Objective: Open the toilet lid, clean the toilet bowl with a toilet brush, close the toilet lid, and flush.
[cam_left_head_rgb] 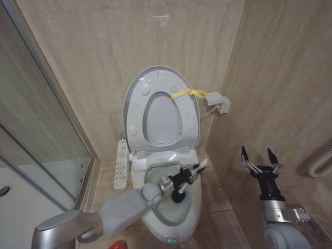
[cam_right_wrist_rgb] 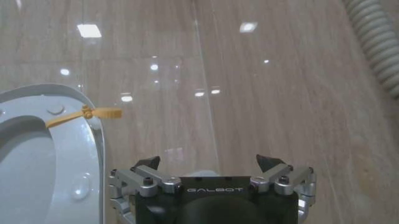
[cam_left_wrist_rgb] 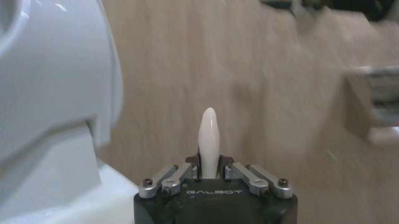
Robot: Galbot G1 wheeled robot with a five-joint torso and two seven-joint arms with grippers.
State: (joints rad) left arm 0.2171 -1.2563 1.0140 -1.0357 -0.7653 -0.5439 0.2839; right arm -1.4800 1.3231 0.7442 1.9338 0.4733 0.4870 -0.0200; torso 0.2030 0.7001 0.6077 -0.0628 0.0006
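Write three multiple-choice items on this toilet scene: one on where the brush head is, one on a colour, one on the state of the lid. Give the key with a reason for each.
1. Where is the brush head?
A. in the red holder on the floor
B. over the bowl
C. on the shower tray

2. What colour is the strap on the lid?
A. yellow
B. blue
C. black

3. How does the lid stand?
A. shut over the bowl
C. lying on the floor
B. raised against the wall, seat up with it

Key:
1 B, the black head hangs over the bowl, the handle clamped in the left claw.
2 A, the strap shows yellow at the lid's edge in the head and right wrist views.
3 B, the lid's underside with its round bumpers faces the camera.

The right claw waits open beside the toilet.
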